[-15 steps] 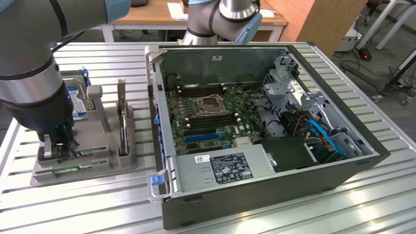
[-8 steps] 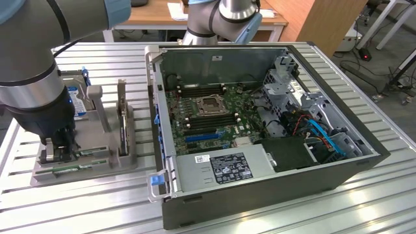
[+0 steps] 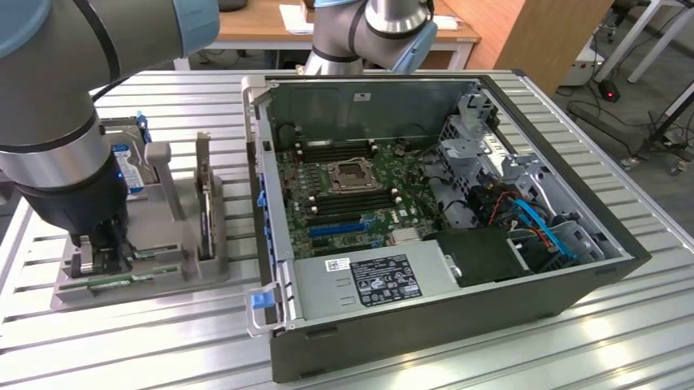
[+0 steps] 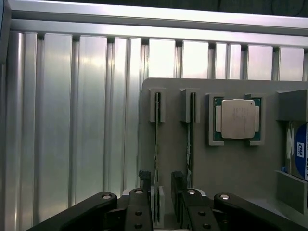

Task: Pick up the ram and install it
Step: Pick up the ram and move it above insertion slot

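Likely risk, we judge: one jaw sits in the narrow gap between the ram (image 4: 157,130) and the second stick (image 4: 191,130) beside it, so a skewed close could knock that neighbour or tilt ours. We see the gripper (image 4: 161,185) part open, holding nothing, straddling the ram, which stands on edge in the grey holder (image 3: 174,272) on the exterior view's left.
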`<move>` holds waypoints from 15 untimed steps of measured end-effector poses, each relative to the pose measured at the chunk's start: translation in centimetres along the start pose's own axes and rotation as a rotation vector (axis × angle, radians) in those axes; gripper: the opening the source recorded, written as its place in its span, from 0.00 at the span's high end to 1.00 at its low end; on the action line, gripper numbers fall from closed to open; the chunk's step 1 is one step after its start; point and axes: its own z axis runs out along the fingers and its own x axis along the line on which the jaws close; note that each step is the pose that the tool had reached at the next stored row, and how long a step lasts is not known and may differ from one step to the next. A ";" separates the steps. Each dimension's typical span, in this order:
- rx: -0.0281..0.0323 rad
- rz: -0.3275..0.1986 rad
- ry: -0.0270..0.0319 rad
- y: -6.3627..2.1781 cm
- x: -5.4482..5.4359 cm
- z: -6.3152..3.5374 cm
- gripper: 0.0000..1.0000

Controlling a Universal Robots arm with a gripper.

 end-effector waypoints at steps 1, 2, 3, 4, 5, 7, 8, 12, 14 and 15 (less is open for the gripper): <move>0.0000 0.000 0.0001 0.00 0.0 0.09 0.70; 0.0000 0.000 0.0000 -0.01 0.0 0.16 0.70; -0.0003 0.000 0.0003 0.00 0.0 0.18 0.70; -0.0003 0.000 0.0002 0.00 0.0 0.19 0.70; -0.0003 0.000 0.0003 0.00 0.0 0.19 0.70; 0.0001 0.000 -0.0001 -0.01 0.0 0.23 0.70; 0.0001 0.000 0.0000 -0.02 0.1 0.24 0.70; 0.0000 0.000 0.0001 0.00 0.2 0.23 0.70; 0.0000 0.000 0.0001 -0.01 0.2 0.23 0.70; 0.0001 0.000 -0.0001 -0.01 0.2 0.28 0.70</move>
